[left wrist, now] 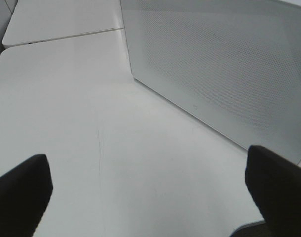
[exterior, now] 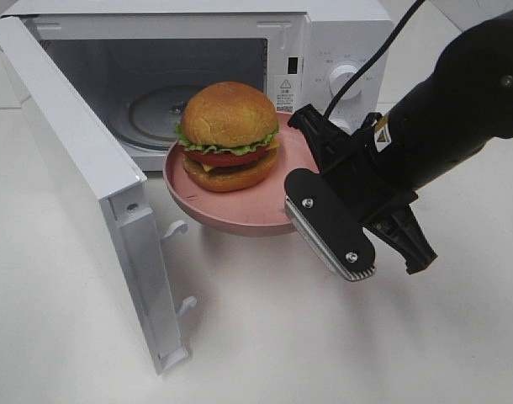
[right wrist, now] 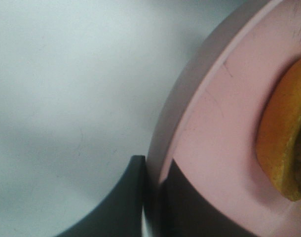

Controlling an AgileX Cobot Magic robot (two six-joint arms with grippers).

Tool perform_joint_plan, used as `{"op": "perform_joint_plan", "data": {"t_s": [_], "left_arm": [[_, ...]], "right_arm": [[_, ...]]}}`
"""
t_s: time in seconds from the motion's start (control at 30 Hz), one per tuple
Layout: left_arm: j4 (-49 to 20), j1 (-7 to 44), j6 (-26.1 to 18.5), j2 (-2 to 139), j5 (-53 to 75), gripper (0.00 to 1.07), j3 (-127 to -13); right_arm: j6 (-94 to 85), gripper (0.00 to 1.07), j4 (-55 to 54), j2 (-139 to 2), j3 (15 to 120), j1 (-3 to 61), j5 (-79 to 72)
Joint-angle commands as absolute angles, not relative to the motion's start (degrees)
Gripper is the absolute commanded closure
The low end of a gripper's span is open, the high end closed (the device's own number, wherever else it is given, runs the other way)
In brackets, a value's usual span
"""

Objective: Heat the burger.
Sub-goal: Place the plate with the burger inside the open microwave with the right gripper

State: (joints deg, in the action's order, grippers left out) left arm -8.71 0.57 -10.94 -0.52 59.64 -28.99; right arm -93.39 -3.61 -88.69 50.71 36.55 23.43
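Mostly off-frame at right wrist: burger (right wrist: pixel 282 143), plate (right wrist: pixel 219 148).

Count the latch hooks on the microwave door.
2: the upper hook near the pink plate, the lower hook farther down the same edge of the door. None looks hidden.

The right arm (exterior: pixel 475 84) is glossy black, with a thin black cable (exterior: pixel 383 44). Its end effector (exterior: pixel 298 160) has black fingers (exterior: pixel 328 223), two silver screws (exterior: pixel 307 202) and a ribbed pale edge.

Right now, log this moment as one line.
right tool: shut on pink plate rim | burger: on plate, outside open microwave | left tool: open, empty
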Motion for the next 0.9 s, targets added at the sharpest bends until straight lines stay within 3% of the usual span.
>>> {"op": "perform_joint_plan", "data": {"t_s": [0.03,0.9], "left_arm": [[-8.88,0.86,-10.77,-1.43,59.64,0.06,-28.82],[-8.88,0.86,-10.77,-1.43,59.64,0.06,-28.82]], "right_arm": [[-93.11,1.07,-4.07,-89.15,52.77,37.36,19.77],[-90.93,1.07,-4.07,-102.44,67.90,38.22,21.26]]}}
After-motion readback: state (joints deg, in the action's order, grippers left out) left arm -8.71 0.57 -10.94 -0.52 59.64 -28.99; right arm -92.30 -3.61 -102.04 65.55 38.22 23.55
